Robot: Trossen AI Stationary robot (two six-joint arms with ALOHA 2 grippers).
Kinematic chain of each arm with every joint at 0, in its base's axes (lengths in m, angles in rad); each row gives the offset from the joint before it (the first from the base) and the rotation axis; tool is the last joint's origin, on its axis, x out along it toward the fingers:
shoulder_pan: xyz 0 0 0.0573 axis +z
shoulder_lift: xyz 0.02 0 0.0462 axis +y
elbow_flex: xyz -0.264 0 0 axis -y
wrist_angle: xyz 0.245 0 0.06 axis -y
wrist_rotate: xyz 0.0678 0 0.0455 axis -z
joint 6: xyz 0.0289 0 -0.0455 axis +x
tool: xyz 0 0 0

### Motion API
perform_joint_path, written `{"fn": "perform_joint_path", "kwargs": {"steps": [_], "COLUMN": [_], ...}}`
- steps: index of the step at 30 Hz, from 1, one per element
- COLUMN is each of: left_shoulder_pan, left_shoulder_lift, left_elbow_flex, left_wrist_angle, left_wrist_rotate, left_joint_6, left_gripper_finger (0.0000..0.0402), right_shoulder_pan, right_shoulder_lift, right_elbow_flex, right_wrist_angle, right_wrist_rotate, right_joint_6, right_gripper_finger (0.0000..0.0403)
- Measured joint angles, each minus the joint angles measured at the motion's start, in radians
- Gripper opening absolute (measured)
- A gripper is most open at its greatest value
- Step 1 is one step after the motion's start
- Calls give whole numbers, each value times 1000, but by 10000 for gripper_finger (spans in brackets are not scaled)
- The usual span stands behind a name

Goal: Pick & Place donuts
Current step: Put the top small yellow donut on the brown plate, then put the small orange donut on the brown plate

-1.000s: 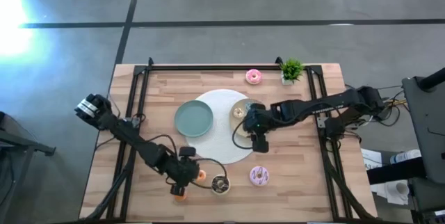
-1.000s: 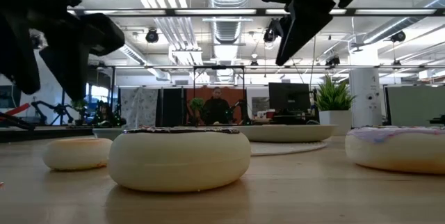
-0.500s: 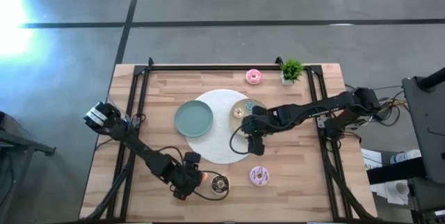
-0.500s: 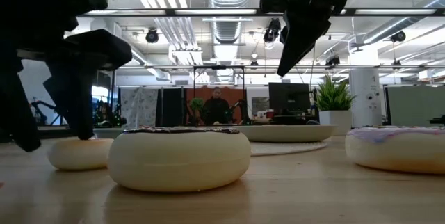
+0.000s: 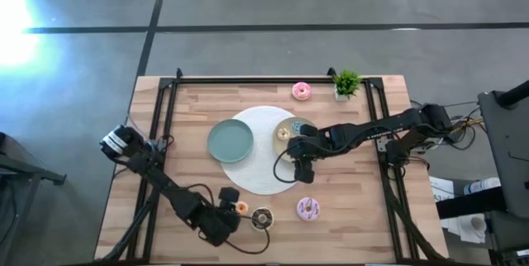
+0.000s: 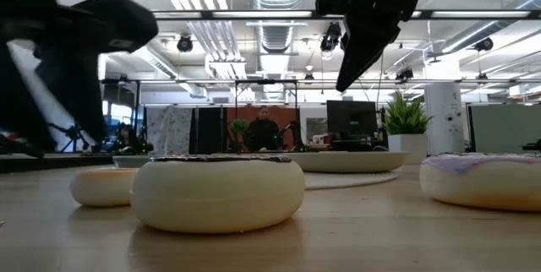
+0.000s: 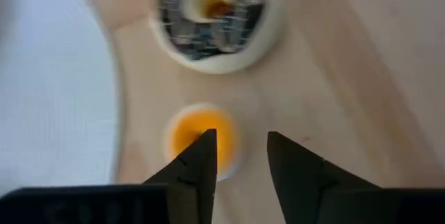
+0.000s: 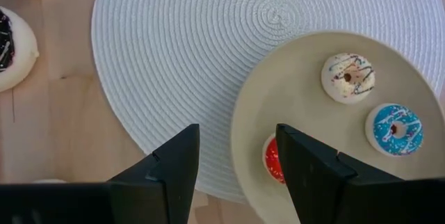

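Observation:
My left gripper (image 5: 226, 215) (image 7: 241, 144) is open and hangs low near the table's near edge, just left of a tiny orange donut (image 5: 240, 208) (image 7: 200, 135). One finger stands over that donut's rim; whether it touches, I cannot tell. The dark chocolate donut (image 5: 262, 218) (image 7: 212, 15) lies on the wood just beyond it. My right gripper (image 5: 302, 173) (image 8: 236, 140) is open above the yellow-green plate's (image 5: 288, 122) near edge, over a red donut (image 8: 272, 160). The lilac donut (image 5: 308, 209) and the pink donut (image 5: 302, 92) rest flat on the table.
A round white woven mat (image 5: 252, 179) carries the blue-grey plate (image 5: 231, 142) and the yellow-green plate, which also holds a pale sprinkled donut (image 8: 348, 76) and a blue one (image 8: 393, 128). A small potted plant (image 5: 346, 83) stands at the far right. Black rails run along the table's sides.
My left gripper came down toward the orange donut from the near left, then rose and drew back a little toward the near edge. My right gripper turned slightly over the mat, then kept still.

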Motion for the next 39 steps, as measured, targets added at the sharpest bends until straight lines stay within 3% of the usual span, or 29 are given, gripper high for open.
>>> {"fn": "perform_joint_path", "kwargs": {"steps": [3,9,16,27,39], "left_shoulder_pan": [-1,10,9,7,8], "left_shoulder_lift": [35,96,152,169,211], "left_elbow_flex": [7,90,167,250,244], "left_wrist_angle": [28,-61,-123,-300,-314], "left_wrist_rotate": [-1,-128,-66,-137,-132], "left_joint_6": [-22,-101,-180,-296,-352], "left_gripper_finger": [99,99,99,99,99], "right_shoulder_pan": [0,0,0,0,0], "right_shoulder_lift": [0,-3,-6,-6,-6], "right_elbow_flex": [-6,-9,-11,-12,-12], "right_wrist_angle": [1,-33,-31,-27,-23], "right_wrist_rotate": [0,-4,-3,-3,-3], "right_joint_6": [-38,-85,-87,-79,-32], "right_gripper_finger": [183,183,183,183,182]}}
